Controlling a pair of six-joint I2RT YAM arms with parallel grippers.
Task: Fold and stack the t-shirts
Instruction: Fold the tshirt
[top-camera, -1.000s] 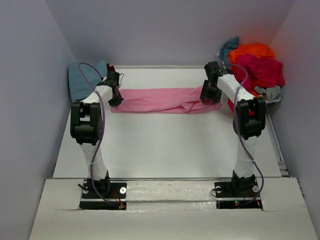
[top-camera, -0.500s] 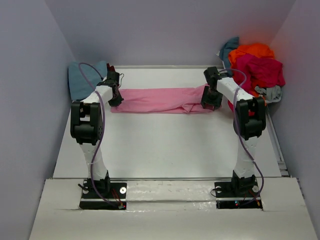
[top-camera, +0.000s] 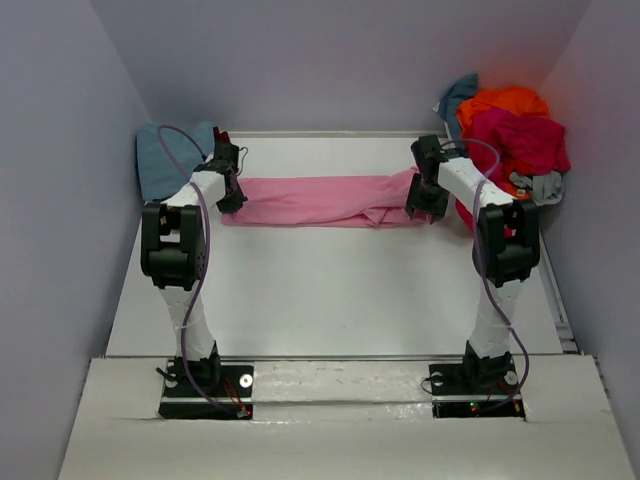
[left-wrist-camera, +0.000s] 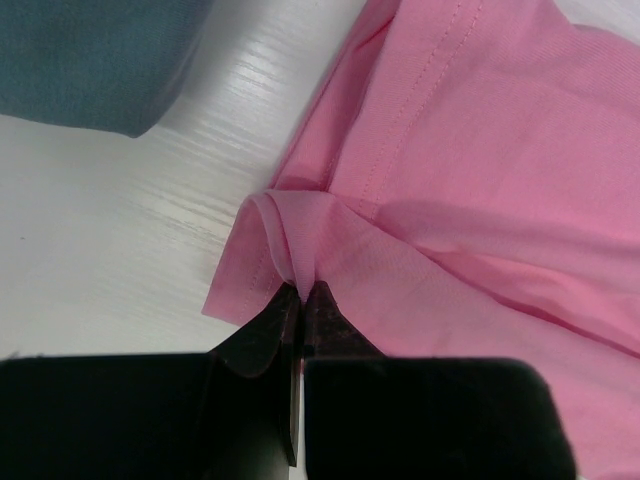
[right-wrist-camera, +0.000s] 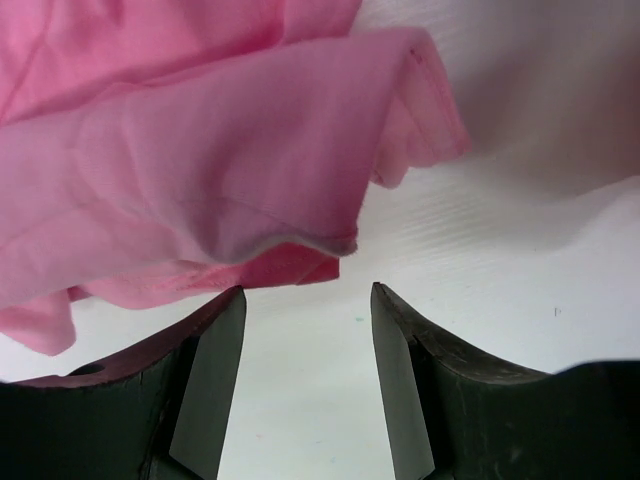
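Observation:
A light pink t-shirt (top-camera: 320, 200) lies stretched in a long band across the far part of the table. My left gripper (top-camera: 232, 200) is shut on a pinched fold at its left end (left-wrist-camera: 300, 250). My right gripper (top-camera: 425, 205) stands open at the shirt's right end, its jaws apart over bare table just short of the rumpled pink edge (right-wrist-camera: 280, 235), with nothing between them. A dusty teal-blue t-shirt (top-camera: 170, 155) lies folded at the far left, its corner (left-wrist-camera: 90, 60) showing in the left wrist view. A heap of orange, crimson, teal and grey t-shirts (top-camera: 510, 135) sits at the far right.
Grey walls close in on the left, right and far sides. The white table (top-camera: 330, 290) reaches from the shirt to the arm bases. The heap at the far right lies close behind my right arm.
My right gripper has shifted a little toward the near side along the pink shirt's right end, still open. The left gripper has kept its grip and place.

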